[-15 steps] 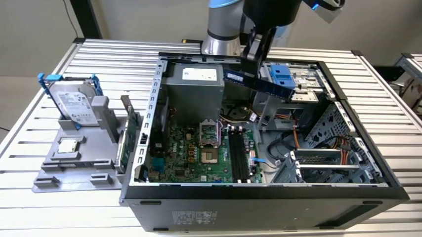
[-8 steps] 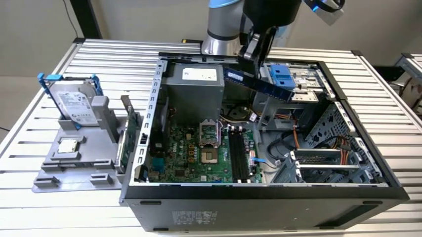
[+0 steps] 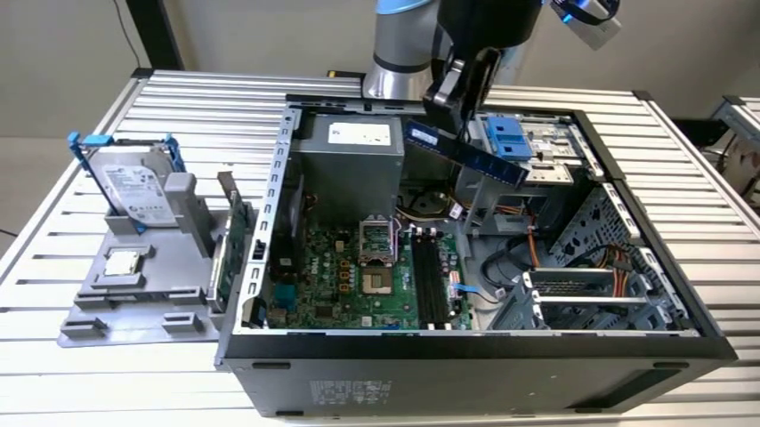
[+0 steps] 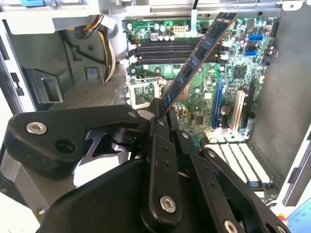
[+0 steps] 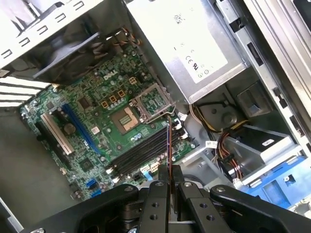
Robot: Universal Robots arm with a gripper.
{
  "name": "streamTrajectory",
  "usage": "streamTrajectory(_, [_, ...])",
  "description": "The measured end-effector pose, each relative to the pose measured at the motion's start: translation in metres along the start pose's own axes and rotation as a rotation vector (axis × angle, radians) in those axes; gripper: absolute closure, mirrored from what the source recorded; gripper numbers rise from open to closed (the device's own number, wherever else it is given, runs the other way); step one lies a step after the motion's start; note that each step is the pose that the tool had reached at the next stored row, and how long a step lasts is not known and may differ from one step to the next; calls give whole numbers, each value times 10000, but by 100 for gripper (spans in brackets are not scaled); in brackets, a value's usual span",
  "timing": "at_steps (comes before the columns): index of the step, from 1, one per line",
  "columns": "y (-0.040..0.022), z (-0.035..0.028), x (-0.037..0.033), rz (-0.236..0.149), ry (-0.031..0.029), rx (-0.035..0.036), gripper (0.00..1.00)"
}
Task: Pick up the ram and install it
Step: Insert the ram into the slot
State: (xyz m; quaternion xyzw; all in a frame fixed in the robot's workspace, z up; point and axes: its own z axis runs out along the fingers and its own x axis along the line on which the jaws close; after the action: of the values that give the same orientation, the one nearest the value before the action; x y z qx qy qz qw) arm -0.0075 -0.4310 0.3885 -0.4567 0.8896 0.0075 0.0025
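Note:
The ram (image 3: 475,158) is a long narrow circuit-board stick, and my gripper (image 3: 440,111) is shut on it near the middle. It hangs tilted in the air above the open computer case, over the far part of the motherboard (image 3: 356,285). In the second wrist view the ram (image 4: 194,63) slants out from the gripper (image 4: 159,110) across the black memory slots (image 4: 167,52). Seen edge-on in the first wrist view, the ram (image 5: 168,145) runs from the gripper (image 5: 168,180) toward the slots (image 5: 141,153). In the exterior view those slots (image 3: 430,280) lie well below the stick.
The case (image 3: 475,351) lies open on a slatted table. Around the board are the power supply (image 3: 351,151), a blue drive bay (image 3: 511,142), cables (image 3: 529,249) and the empty processor socket (image 3: 377,258). At the exterior view's left a grey stand (image 3: 142,302) carries a hard drive (image 3: 131,191) and a processor chip (image 3: 123,264).

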Motion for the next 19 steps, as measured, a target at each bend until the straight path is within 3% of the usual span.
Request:
streamTrajectory(9, [0,1,0,1529,-17,17,100])
streamTrajectory(19, [-6,0,9,2739,-30,31,100])
